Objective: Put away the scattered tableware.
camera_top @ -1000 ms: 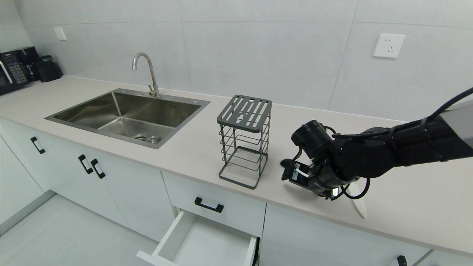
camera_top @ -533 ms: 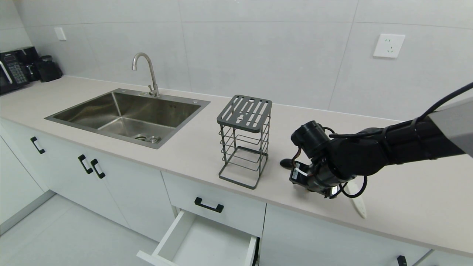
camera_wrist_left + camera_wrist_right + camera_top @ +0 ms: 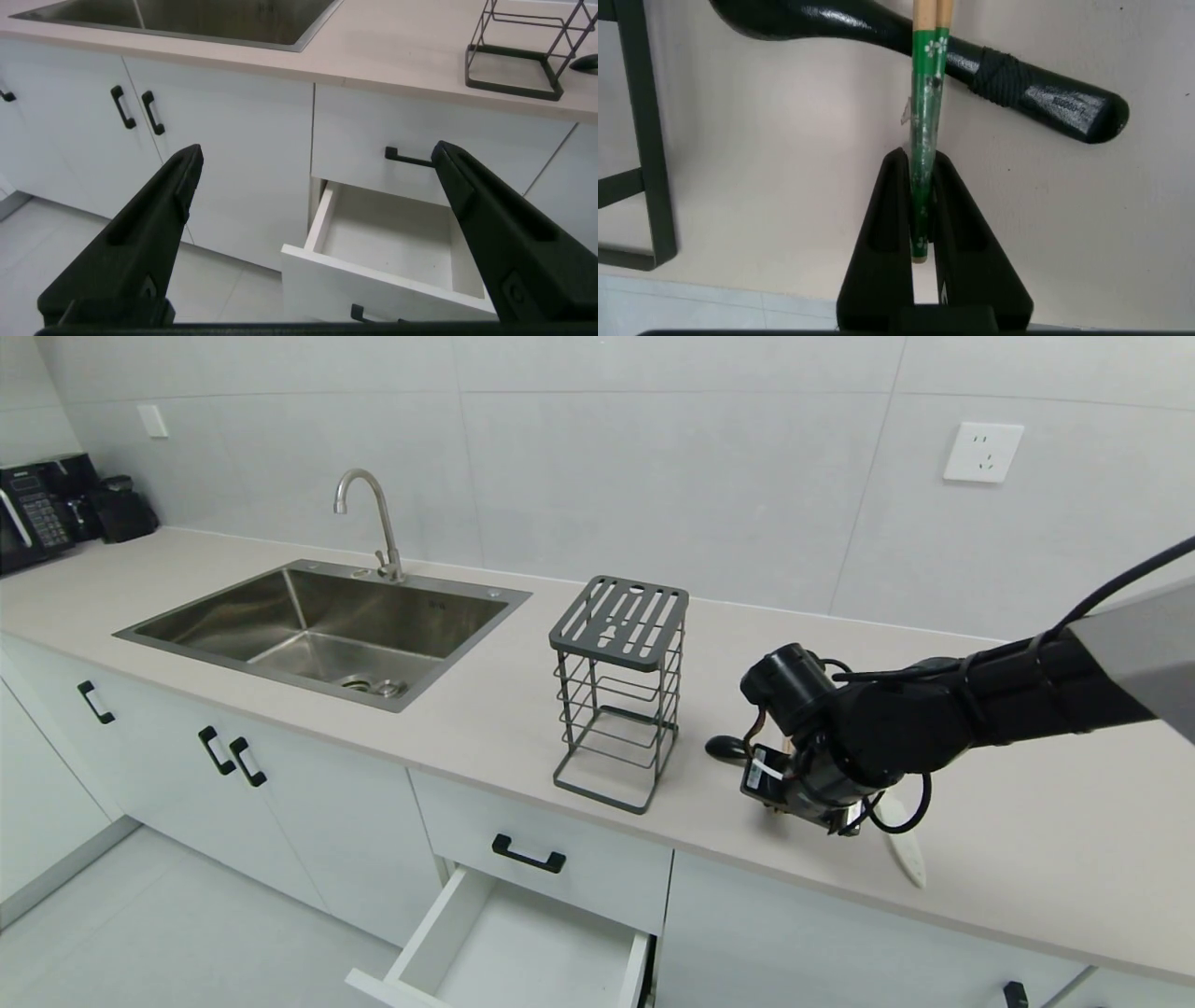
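Chopsticks [image 3: 924, 112], a wooden pair with green-painted ends, sit pinched between the two fingers of the right gripper [image 3: 922, 201], which is closed tight on the green part. Their pale shafts run away from the gripper and cross over the handle of a black spoon [image 3: 1036, 93] lying flat on the counter [image 3: 467, 719]. Whether the far tips of the pair touch the counter cannot be told. In the head view the right arm stretches in low over the counter, its gripper just to the right of a dark wire rack [image 3: 618, 691] with a slotted top, which stands upright near the counter's front edge. The spoon's bowl lies between the rack and the gripper. A white utensil [image 3: 904, 854] lies on the counter beside the arm, on the side away from the rack.

The left gripper [image 3: 318, 149] hangs with its fingers spread wide, holding nothing, in front of the white cabinets and above an open drawer [image 3: 392, 243] below the rack.

Farther left, a steel sink [image 3: 317, 625] with a curved faucet [image 3: 369, 518] is set into the counter
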### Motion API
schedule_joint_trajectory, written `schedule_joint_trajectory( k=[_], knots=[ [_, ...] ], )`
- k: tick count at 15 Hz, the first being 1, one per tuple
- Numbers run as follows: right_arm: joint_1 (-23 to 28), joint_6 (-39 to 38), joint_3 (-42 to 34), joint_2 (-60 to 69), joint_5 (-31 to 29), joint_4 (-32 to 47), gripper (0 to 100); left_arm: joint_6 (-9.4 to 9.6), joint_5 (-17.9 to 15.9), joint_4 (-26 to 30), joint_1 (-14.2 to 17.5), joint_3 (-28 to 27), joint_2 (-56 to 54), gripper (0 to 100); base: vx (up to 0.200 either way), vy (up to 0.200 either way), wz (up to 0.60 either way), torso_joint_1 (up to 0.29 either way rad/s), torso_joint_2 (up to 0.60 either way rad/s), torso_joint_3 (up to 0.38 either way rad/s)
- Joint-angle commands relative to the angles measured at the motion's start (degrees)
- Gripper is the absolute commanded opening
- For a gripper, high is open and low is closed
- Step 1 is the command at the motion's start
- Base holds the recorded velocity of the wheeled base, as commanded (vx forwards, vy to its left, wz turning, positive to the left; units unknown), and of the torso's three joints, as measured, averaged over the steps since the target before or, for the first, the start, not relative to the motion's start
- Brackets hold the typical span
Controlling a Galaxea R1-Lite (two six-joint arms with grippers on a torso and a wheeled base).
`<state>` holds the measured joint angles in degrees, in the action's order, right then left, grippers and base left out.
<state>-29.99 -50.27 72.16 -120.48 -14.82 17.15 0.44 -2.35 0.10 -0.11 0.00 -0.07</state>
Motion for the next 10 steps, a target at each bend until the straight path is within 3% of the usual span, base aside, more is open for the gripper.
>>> schedule_joint_trajectory(
  k=[1, 6, 10],
  knots=[
    [-0.2, 0.1, -0.2, 4.0, -0.9, -0.2, 0, 0.00, 0.0, 0.0, 0.0, 0.0, 0.1, 100, 0.000, 0.000, 0.00, 0.000, 0.00, 0.000],
    [-1.6, 0.2, -4.0, 16.4, -2.6, -0.4, 0, 0.00, 0.0, 0.0, 0.0, 0.0, 0.1, 100, 0.000, 0.000, 0.00, 0.000, 0.00, 0.000],
    [-5.9, 6.6, -13.2, 32.5, -2.4, -1.9, 0, 0.00, 0.0, 0.0, 0.0, 0.0, 0.1, 100, 0.000, 0.000, 0.00, 0.000, 0.00, 0.000]
  ],
)
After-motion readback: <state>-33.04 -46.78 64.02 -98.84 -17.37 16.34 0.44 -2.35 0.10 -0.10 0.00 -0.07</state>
